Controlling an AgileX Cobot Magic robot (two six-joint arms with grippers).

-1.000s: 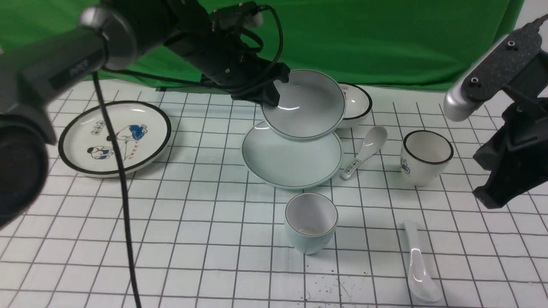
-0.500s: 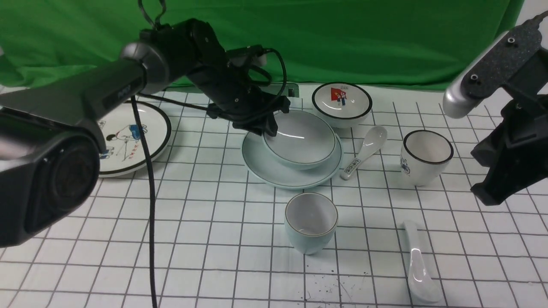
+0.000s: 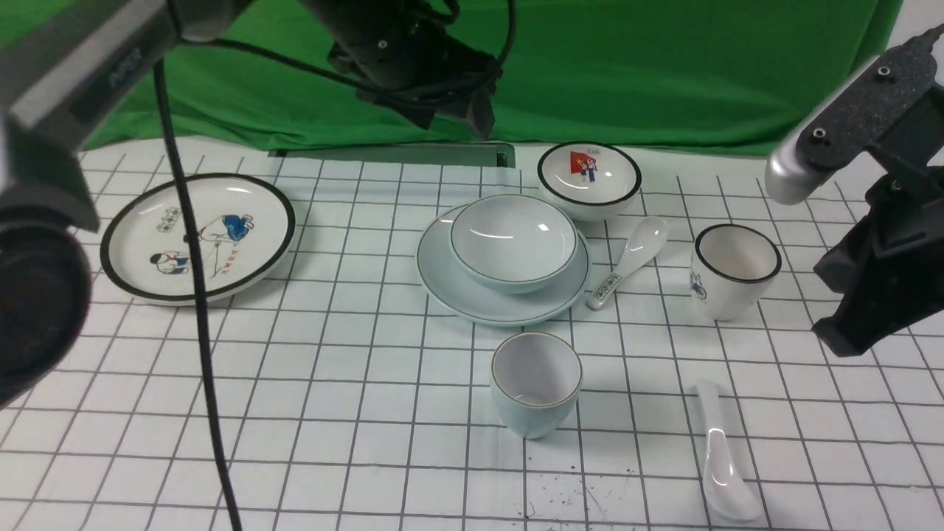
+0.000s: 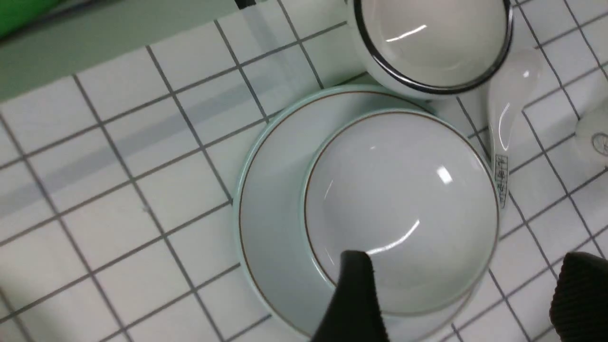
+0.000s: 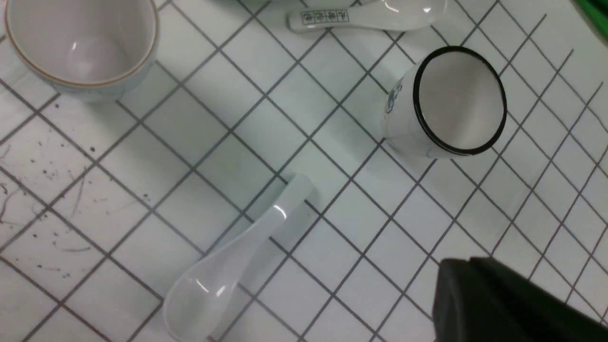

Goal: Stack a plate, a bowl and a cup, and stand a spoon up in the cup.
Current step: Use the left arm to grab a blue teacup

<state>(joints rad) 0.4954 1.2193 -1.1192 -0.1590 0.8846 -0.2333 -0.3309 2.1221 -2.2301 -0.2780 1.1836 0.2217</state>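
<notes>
The pale blue-green bowl (image 3: 513, 240) sits upright in the pale blue-green plate (image 3: 450, 284) at the table's middle. Both show in the left wrist view, the bowl (image 4: 401, 209) inside the plate (image 4: 270, 199). My left gripper (image 3: 472, 110) hangs open and empty above and behind them, its fingertips (image 4: 356, 270) well apart. The pale blue-green cup (image 3: 536, 383) stands in front of the plate, and shows in the right wrist view (image 5: 80, 45). The plain white spoon (image 3: 719, 450) lies at the front right (image 5: 232, 266). My right gripper (image 3: 844, 335) hovers shut and empty at the right (image 5: 456, 273).
A cartoon plate (image 3: 198, 236) lies at the left. A black-rimmed bowl (image 3: 588, 179) stands just behind the stack, a patterned spoon (image 3: 630, 258) right of it, and a black-rimmed cup (image 3: 734, 269) further right. A green backdrop closes the far edge.
My left gripper lowered the tilted bowl onto the plate, let it go and rose up and back. The right arm has not moved.
</notes>
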